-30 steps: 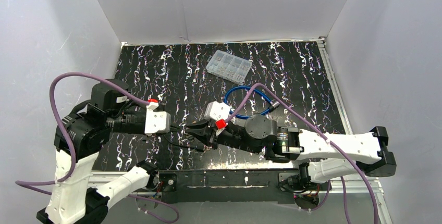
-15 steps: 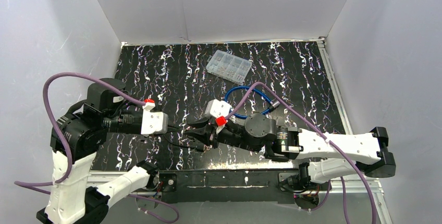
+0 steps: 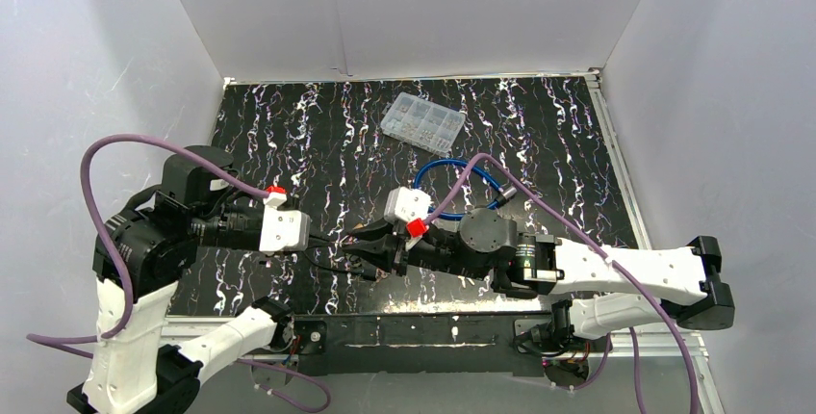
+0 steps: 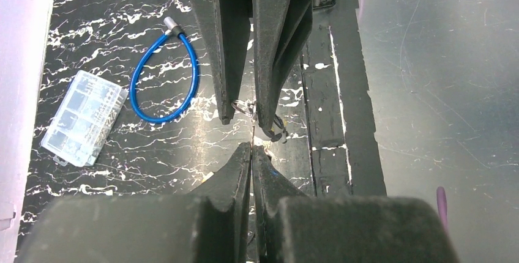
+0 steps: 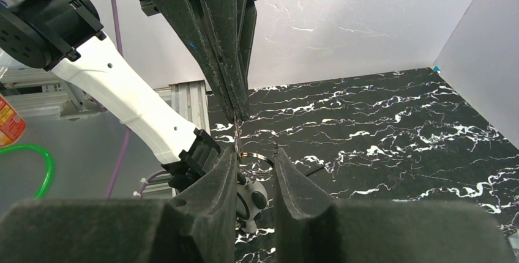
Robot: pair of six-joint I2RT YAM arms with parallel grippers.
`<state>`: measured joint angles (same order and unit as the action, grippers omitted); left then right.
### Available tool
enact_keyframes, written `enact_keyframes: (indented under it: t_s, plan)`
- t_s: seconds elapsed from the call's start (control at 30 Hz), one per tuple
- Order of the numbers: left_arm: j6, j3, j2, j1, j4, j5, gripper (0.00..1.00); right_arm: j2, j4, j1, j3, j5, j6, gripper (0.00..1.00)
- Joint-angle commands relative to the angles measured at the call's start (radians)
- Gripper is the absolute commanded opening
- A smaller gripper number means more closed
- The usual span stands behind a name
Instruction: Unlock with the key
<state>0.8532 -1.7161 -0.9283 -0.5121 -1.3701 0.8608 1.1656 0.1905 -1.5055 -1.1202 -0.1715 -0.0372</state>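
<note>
My left gripper [image 4: 251,147] is shut on the key [image 4: 253,132], which shows only as a thin metal edge poking out past the tips. From it hang a key ring [image 5: 255,156] and a small panda charm [image 5: 252,199]. My right gripper [image 5: 256,151] faces the left one tip to tip, with its jaws partly apart on either side of the ring, so it is open. From above, the two grippers [image 3: 337,242] [image 3: 371,241] meet low over the mat's near middle. The blue cable lock [image 4: 164,74] lies coiled further back, its metal head [image 4: 171,25] free.
A clear compartment box [image 3: 421,121] of small parts sits at the back of the marbled mat [image 3: 289,135]. White walls enclose the mat on three sides. A black rail [image 3: 414,329] runs along the near edge. Purple cables loop over both arms.
The left arm drew back slightly to the left. The right wrist shifted a little to the right, and its jaws widened and then narrowed around the ring.
</note>
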Motion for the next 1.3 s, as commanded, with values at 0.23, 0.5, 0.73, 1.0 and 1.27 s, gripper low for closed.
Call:
enact_keyframes:
  t_s: [0.23,0.5,0.73,1.0,1.27]
  plan:
    - [0.016,-0.038,-0.01,0.001,-0.062,0.025,0.0,0.001,0.057,0.003,-0.041,0.047,-0.047,0.13]
    - [0.03,-0.03,-0.007,0.001,-0.056,0.011,0.0,-0.008,0.104,0.004,-0.02,0.021,-0.072,0.42]
    - [0.029,-0.03,-0.001,0.001,-0.049,0.003,0.0,-0.009,0.101,0.003,-0.031,0.053,-0.092,0.35]
    - [0.026,-0.033,0.0,0.001,-0.043,0.003,0.0,0.02,0.051,0.004,-0.054,0.061,-0.087,0.29]
    - [0.025,-0.051,-0.004,0.001,-0.043,0.009,0.0,0.047,-0.006,0.004,-0.096,0.052,-0.093,0.29]
